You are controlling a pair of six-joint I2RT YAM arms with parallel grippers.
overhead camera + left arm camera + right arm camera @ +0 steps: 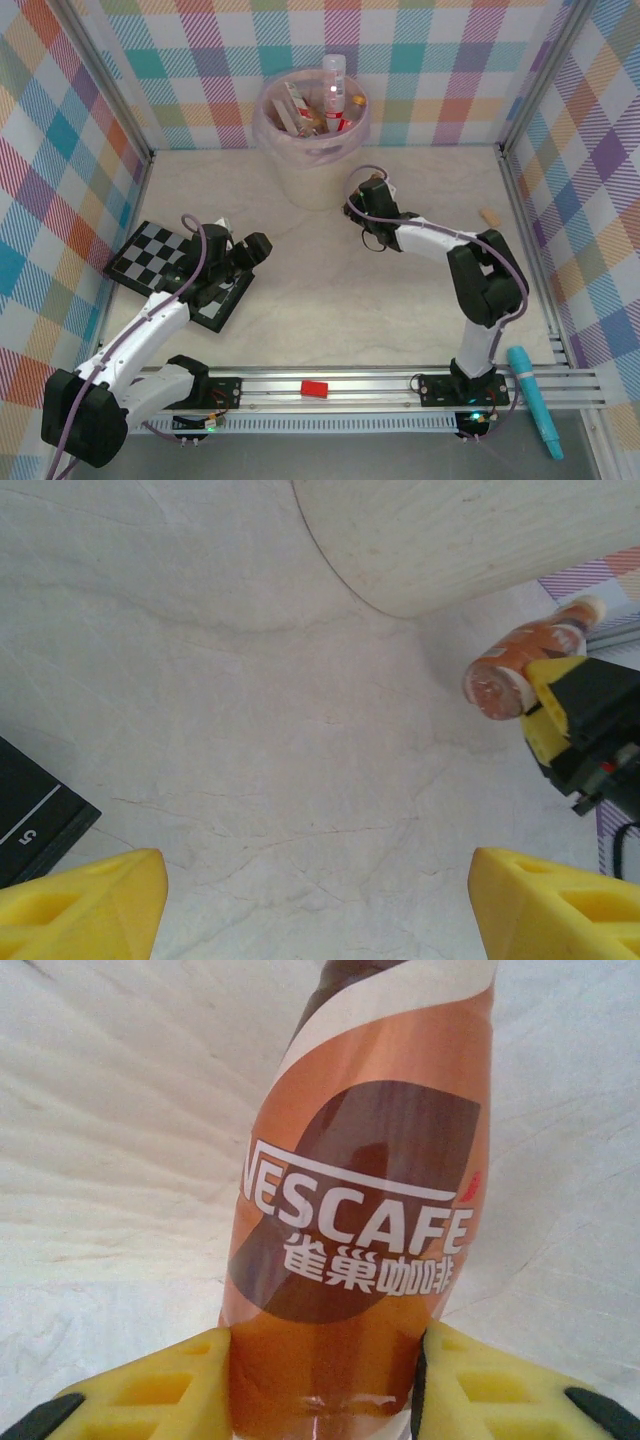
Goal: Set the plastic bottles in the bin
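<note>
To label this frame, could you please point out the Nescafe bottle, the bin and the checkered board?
Nescafe bottle (360, 1210): right wrist view, on its orange label.
bin (316, 182): top external view, on its beige outer wall.
checkered board (150, 255): top external view, on its patterned face.

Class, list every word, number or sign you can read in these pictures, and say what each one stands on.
"NESCAFE": label of the orange-brown bottle.
"雀巢咖啡": same label, under the brand name.
"5": edge of the checkered board.
Bottles inside the bin: labels too small to read.
</note>
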